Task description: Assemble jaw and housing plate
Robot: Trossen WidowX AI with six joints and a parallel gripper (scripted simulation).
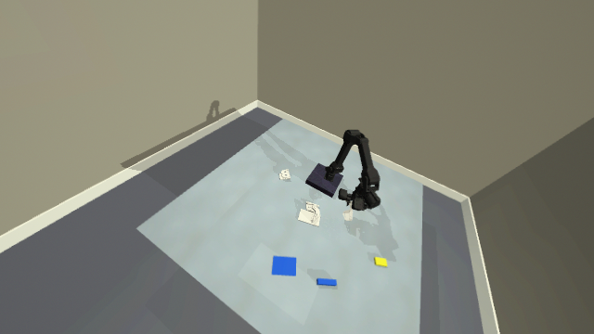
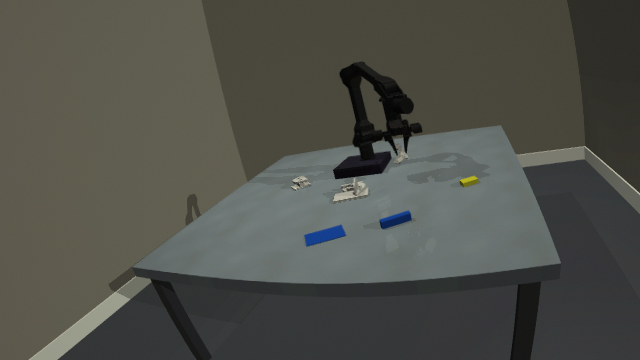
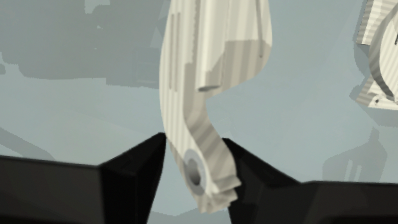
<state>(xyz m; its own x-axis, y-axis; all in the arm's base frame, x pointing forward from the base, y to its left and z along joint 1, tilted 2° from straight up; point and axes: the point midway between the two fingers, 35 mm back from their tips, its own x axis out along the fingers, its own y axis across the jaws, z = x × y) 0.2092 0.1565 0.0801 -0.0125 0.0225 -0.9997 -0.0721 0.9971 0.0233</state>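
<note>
My gripper [image 1: 349, 207] [image 2: 401, 151] [image 3: 193, 143] is shut on the geared end of a white jaw [image 1: 348, 215] [image 2: 401, 158] [image 3: 180, 75]. It holds the jaw above the table, to the right of the white base. In the wrist view the jaw's pin hole and teeth lie between the fingers, and its long part points up the picture. The white base [image 1: 306, 216] [image 2: 345, 198] stands on the table with the other jaw on it; part of this assembly shows at the wrist view's right edge. The free pin is too small to make out. The white housing plate [image 1: 284, 174] [image 2: 301, 183] lies apart, farther left.
A flat blue square [image 1: 284, 265] [image 2: 325, 235], a blue block [image 1: 327, 282] [image 2: 395, 219] and a yellow block [image 1: 380, 262] [image 2: 469, 181] are on the table [image 1: 209, 218] [image 2: 240, 235]. The dark arm base [image 1: 320, 186] [image 2: 360, 167] stands behind the white base.
</note>
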